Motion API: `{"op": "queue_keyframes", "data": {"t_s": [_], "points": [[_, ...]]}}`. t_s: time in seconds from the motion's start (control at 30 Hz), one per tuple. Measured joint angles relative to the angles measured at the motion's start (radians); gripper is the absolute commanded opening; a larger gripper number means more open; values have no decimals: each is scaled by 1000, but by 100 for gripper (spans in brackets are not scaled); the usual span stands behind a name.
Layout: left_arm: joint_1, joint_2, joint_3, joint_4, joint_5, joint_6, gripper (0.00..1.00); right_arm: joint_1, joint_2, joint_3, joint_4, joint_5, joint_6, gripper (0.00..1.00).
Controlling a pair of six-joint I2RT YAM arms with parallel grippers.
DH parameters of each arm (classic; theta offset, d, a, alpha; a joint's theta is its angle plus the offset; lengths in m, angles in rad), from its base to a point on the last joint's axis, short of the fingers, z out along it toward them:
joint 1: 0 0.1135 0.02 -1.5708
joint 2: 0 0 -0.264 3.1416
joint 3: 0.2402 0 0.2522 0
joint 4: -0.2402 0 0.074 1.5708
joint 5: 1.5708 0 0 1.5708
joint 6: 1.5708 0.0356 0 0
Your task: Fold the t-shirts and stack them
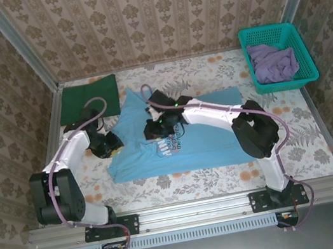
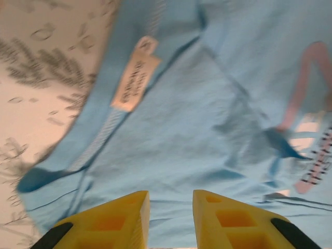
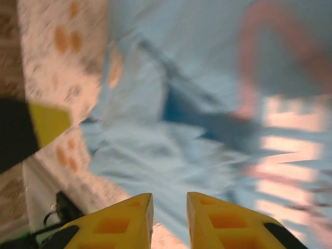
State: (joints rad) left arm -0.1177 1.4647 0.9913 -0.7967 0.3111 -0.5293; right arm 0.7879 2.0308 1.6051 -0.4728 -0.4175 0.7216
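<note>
The left fingers (image 2: 146, 202) are a little apart and empty, over the blue shirt (image 1: 183, 144) mid-frame. The right fingers (image 3: 148, 205) look blurry; I cannot tell their grip.

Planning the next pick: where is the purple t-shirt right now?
In the top view, the purple t-shirt lies bunched inside the teal basket at the far right corner of the table, apart from the light blue t-shirt spread mid-table.

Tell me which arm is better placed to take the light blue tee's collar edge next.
Left, probably. The left claw sits at the left edge of the light blue tee, the collar label just ahead; the right claw is over the chest lettering mid-shirt.
</note>
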Motion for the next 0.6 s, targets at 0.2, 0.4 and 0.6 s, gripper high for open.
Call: {"op": "queue_keyframes", "data": {"t_s": [0.2,0.4,0.6], "points": [[-8,87,-2,79,64,0,26,68,117,78,3,-29,21,21],[-7,212,-10,166,54,-1,26,26,219,106,-19,-11,19,20],[-5,268,2,175,3,-2,25,-26,223,76,-16,6,23,23]]}}
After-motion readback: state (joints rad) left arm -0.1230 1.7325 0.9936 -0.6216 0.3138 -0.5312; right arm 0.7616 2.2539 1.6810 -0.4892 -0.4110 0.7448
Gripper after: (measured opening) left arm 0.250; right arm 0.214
